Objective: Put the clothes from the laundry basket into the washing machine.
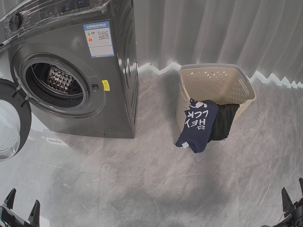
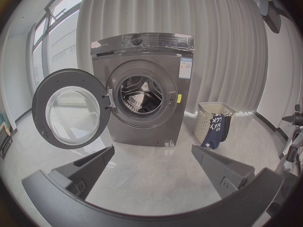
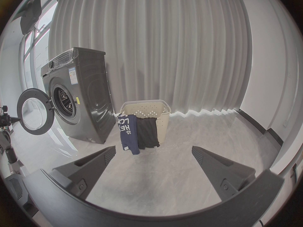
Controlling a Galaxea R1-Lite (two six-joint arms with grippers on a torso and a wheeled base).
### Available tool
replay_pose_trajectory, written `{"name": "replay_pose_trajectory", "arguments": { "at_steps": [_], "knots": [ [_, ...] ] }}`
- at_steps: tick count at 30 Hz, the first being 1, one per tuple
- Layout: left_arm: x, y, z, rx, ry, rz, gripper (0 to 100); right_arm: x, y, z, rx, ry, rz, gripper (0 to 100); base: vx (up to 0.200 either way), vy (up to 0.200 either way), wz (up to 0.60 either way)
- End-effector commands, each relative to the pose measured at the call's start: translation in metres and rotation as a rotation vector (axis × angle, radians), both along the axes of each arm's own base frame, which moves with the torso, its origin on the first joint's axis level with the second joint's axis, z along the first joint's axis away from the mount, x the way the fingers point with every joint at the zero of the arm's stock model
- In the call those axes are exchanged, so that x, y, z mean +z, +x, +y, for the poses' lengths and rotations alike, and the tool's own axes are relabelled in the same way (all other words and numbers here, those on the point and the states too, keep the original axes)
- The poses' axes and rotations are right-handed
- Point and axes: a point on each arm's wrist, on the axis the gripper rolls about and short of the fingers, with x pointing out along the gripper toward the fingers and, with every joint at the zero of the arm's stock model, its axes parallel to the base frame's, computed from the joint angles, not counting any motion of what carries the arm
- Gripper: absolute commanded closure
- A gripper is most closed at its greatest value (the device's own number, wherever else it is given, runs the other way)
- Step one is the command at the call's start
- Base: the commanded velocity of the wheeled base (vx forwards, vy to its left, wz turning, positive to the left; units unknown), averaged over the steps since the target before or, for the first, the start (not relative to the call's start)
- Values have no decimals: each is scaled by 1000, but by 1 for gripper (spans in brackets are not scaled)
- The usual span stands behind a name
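Observation:
A beige laundry basket [image 1: 217, 79] stands on the floor by the curtain, right of the washing machine [image 1: 79, 63]. A navy printed shirt [image 1: 199, 125] and a black garment [image 1: 224, 120] hang over its front rim. The machine's round door [image 1: 11, 120] is swung wide open and the steel drum [image 1: 60, 81] shows inside. My left gripper [image 1: 22, 202] is open at the lower left, far from the basket. At the lower right my right gripper [image 1: 292, 194] is open too. Both hold nothing. The basket [image 3: 148, 112] and the clothes [image 3: 137, 134] lie straight ahead in the right wrist view.
Grey tiled floor [image 1: 151, 180] stretches free between me, the machine and the basket. A white pleated curtain [image 1: 221, 26] runs along the back. The open door juts out on the left side of the machine [image 2: 142, 92].

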Motion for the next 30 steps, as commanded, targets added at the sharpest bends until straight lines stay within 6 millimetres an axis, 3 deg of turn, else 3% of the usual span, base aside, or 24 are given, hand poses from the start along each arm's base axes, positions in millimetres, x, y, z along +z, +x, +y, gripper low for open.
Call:
{"name": "replay_pose_trajectory", "arguments": {
  "at_steps": [1, 24, 30],
  "knots": [
    [-5, 0, 0, -1, -2, 4, 0, -5, 0, 0, 0, 0, 2, 0, 0, 0, 0],
    [-5, 0, 0, -1, -7, 3, 0, -5, 0, 0, 0, 0, 2, 0, 0, 0, 0],
    [-5, 0, 0, -1, -10, 4, 0, -5, 0, 0, 0, 0, 2, 0, 0, -200, 0]
  ]
}}
